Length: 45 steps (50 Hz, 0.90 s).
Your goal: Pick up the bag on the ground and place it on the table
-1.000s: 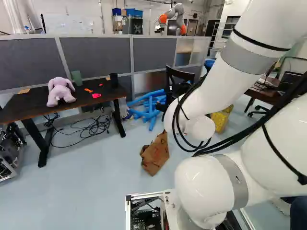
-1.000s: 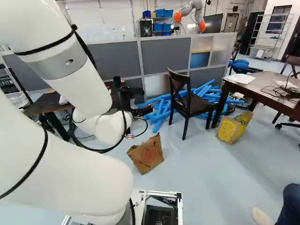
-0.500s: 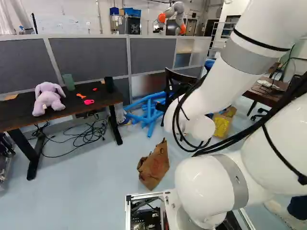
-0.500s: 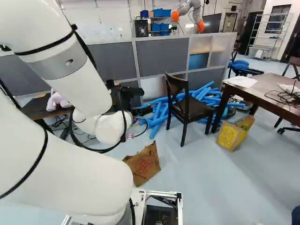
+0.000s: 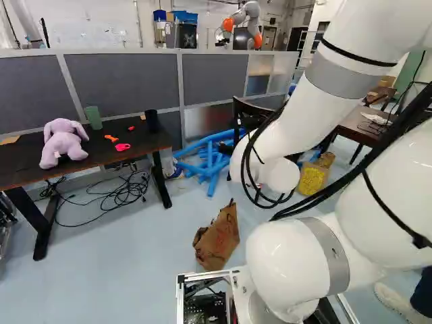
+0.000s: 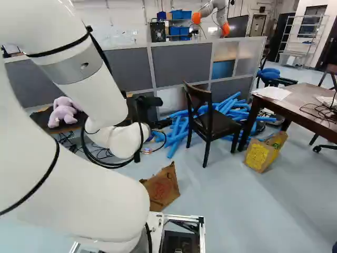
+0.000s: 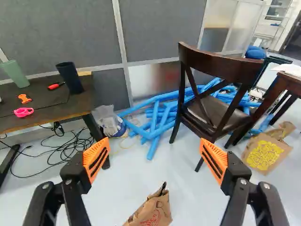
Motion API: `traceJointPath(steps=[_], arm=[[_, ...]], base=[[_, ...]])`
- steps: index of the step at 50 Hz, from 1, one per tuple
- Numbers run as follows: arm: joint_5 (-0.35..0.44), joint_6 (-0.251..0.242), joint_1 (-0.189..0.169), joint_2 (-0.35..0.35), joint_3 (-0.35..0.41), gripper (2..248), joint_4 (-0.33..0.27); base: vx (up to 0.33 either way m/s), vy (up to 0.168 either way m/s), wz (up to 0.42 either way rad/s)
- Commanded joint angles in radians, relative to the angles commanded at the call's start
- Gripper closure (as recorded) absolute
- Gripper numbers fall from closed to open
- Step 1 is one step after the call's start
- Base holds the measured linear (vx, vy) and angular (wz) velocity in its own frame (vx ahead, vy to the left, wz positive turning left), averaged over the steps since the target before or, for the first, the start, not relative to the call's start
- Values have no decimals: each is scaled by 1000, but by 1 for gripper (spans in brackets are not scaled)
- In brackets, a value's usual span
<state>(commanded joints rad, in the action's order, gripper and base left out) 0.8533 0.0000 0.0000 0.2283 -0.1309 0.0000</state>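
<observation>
Sizing up the brown bag (image 7: 153,212) before we botch the grab

So our gripper (image 7: 154,141) is spread wide with nothing in it, and the bag sits on the floor, on our side of the chair (image 6: 210,124) and a bit to its left. We reckon we're still on the approach, basically at the start.

What could bite us? Paper folds easily, so if we come down off-centre, one finger could shove the bag over or crumple its top. If we pinch only a thin edge, it might tear or slip on the lift. Creep the base (image 5: 202,276) too far forward and we might push the bag. If we go for the dark table (image 5: 101,152), left of the chair, a low carry could clip its edge or knock stuff off, and the cables (image 5: 135,185) down there could snag us.

Headcount: two bags, since a yellow-printed bag (image 6: 259,154) is right of the chair, so wrong-bag risk. Two tables near the chair, the other being the brown table (image 6: 295,97) to its right; the task doesn't say which. On the dark one: one plush toy (image 5: 62,144), two cups (image 5: 93,118). Blue tubes (image 6: 176,143) behind the chair: too tangled for us to count.
</observation>
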Motion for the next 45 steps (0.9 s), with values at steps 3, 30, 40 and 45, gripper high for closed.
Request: traceJointPath(steps=[3,30,40,45], arm=[[-7,0,0,-8,-7,3,0],[-80,0,44,-119,-93,3,0],[-107,0,64,-185,-130,3,0],[-122,0,72,-219,-149,3,0]], base=[[0,0,0],[0,0,0],[0,0,0],[0,0,0]])
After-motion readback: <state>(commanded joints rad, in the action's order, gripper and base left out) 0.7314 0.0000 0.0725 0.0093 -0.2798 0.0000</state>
